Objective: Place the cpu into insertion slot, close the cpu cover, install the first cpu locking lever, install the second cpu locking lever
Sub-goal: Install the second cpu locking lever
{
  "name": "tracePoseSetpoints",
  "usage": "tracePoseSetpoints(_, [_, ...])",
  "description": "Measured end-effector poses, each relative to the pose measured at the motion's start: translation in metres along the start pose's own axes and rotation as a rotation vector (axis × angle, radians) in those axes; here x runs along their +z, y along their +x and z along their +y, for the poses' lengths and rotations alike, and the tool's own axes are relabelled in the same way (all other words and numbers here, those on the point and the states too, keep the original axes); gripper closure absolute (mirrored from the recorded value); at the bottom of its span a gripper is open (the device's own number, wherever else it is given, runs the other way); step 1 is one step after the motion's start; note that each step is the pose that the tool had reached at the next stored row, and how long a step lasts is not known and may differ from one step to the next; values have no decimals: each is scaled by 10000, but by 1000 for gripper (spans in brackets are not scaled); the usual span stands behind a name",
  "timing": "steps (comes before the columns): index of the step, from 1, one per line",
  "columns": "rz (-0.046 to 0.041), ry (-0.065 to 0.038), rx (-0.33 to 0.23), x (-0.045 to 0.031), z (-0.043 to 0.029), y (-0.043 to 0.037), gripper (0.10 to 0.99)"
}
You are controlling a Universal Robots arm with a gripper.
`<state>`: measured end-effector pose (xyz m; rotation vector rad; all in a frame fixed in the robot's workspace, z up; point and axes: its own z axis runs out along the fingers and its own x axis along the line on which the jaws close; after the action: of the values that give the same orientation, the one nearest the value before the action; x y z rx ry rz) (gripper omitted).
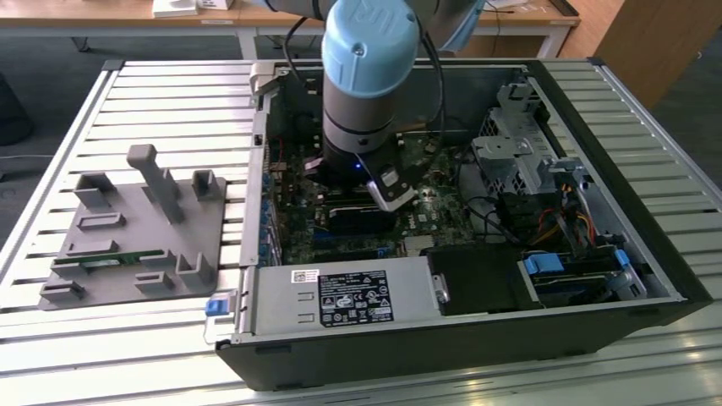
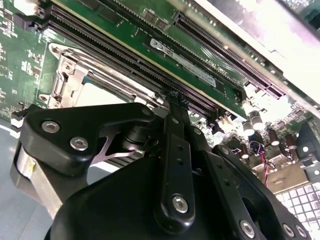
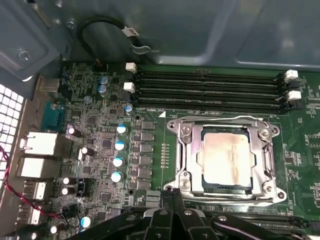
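Observation:
In the first wrist view the cpu [image 3: 226, 157] lies flat in the insertion slot [image 3: 274, 131], its pale metal face showing through the cut-out of the cpu cover [image 3: 189, 165]. The silver cover lies down flat over it. A thin wire lever [image 3: 220, 120] runs along the socket's edge beside the memory slots. My gripper [image 3: 172, 197] is shut, its two black fingers pressed together with the tips at the socket's corner. In the second wrist view my gripper [image 2: 175, 102] points down at the board beside the cover [image 2: 70, 65] and cpu [image 2: 102, 92].
The arm [image 1: 361, 85] reaches down into an open computer case [image 1: 631, 279]. Long black memory slots [image 3: 210, 87] run beside the socket, and capacitors [image 3: 120, 145] stand on its other side. A drive cage [image 1: 513, 161] and power supply [image 1: 338, 296] line the case. A grey fixture [image 1: 135, 228] lies outside.

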<state>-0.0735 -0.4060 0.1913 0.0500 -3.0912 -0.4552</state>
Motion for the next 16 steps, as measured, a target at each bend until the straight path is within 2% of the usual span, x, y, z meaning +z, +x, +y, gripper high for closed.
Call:
tracePoseSetpoints(6, [-4,-76,-3,19,29,2,980])
tracePoseSetpoints(16, [-1,-92,-2,53,29,4,980])
